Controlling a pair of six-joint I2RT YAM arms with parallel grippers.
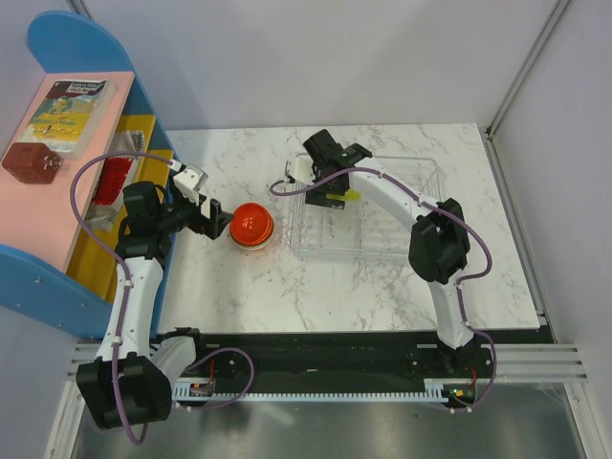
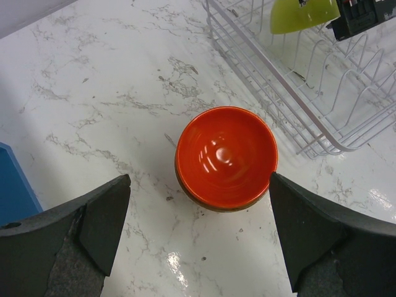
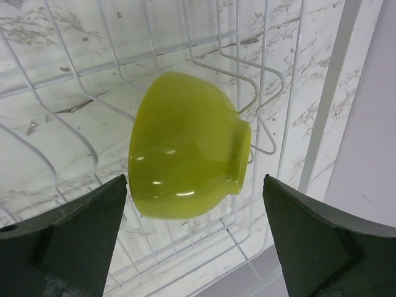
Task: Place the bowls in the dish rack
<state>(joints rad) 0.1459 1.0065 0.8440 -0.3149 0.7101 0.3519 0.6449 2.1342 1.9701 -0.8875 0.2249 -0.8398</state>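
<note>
A white marble counter stands between grey walls, with a blue-and-pink shelf at left. The left arm reaches inward, its tool spread wide and above and to the left of the upright orange bowl beside the dish rack. The right arm stretches over the rack, its tool wide around the lime bowl, which lies on its side among the wires, axis roughly level.

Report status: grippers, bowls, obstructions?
Left gripper open above orange bowl on table. Right gripper open around lime bowl, on its side in dish rack. Nothing seen blocking.
</note>
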